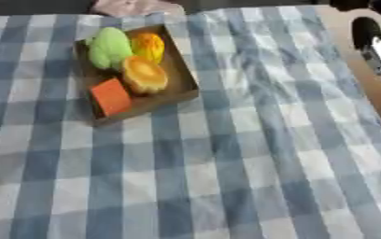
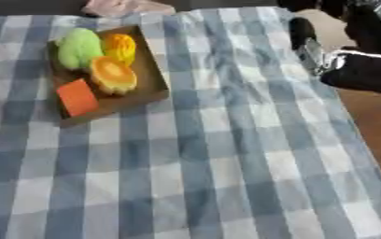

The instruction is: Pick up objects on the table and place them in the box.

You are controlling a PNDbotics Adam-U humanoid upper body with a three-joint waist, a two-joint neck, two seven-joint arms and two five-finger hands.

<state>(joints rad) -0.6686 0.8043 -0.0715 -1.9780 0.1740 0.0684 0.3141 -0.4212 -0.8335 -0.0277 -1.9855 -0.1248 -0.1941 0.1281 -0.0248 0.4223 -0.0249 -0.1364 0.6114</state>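
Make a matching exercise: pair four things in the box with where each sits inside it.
Things:
1. green object
2. yellow object
3. round orange object
4. flat orange-red block

Places in the box:
A. nearest corner, by the left wall
B. far left
C. middle
D. far end, right of the green one

Pairs: 1-B, 2-D, 3-C, 4-A

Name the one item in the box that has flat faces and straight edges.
The orange-red block at the box's near corner; the other three are rounded.
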